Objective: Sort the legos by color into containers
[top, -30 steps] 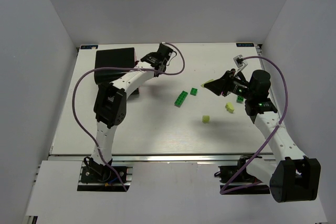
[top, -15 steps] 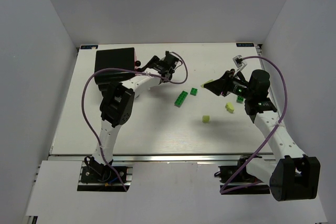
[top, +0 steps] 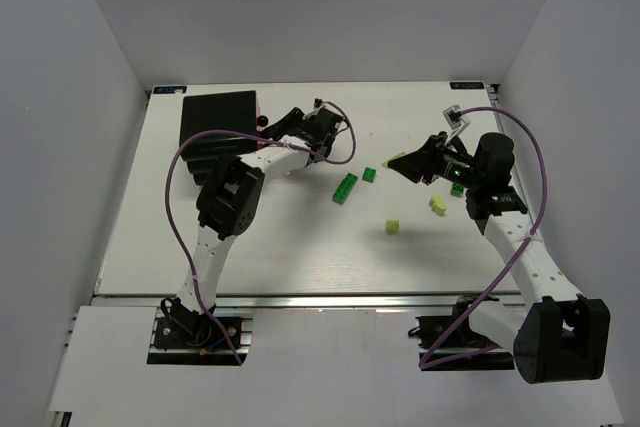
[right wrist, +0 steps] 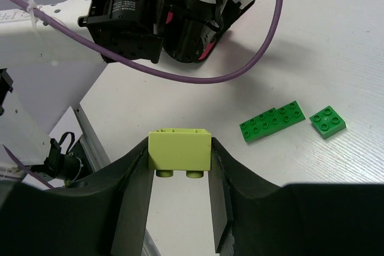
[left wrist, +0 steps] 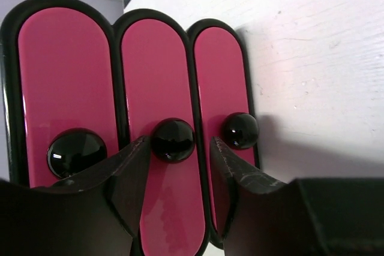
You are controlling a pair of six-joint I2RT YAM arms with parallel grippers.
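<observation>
The black cabinet (top: 218,117) stands at the back left. Its three pink drawers (left wrist: 161,64) are shut and fill the left wrist view. My left gripper (left wrist: 177,148) is open, with one finger on each side of the middle drawer's black knob (left wrist: 173,140); from above it (top: 278,127) sits at the cabinet's front. My right gripper (right wrist: 180,166) is shut on a pale yellow brick (right wrist: 180,151) and holds it above the table (top: 405,162). A long green strip (top: 345,187) and a small green brick (top: 370,174) lie mid-table. No red brick is in view.
Two more pale yellow bricks (top: 393,227) (top: 438,205) and another green brick (top: 456,190) lie under the right arm. The green strip (right wrist: 272,121) and small green brick (right wrist: 328,121) show beyond my right fingers. White walls enclose the table on three sides.
The left arm has swung its wrist right and down, bringing the gripper to face the drawer fronts. The right arm and its brick have not moved.
</observation>
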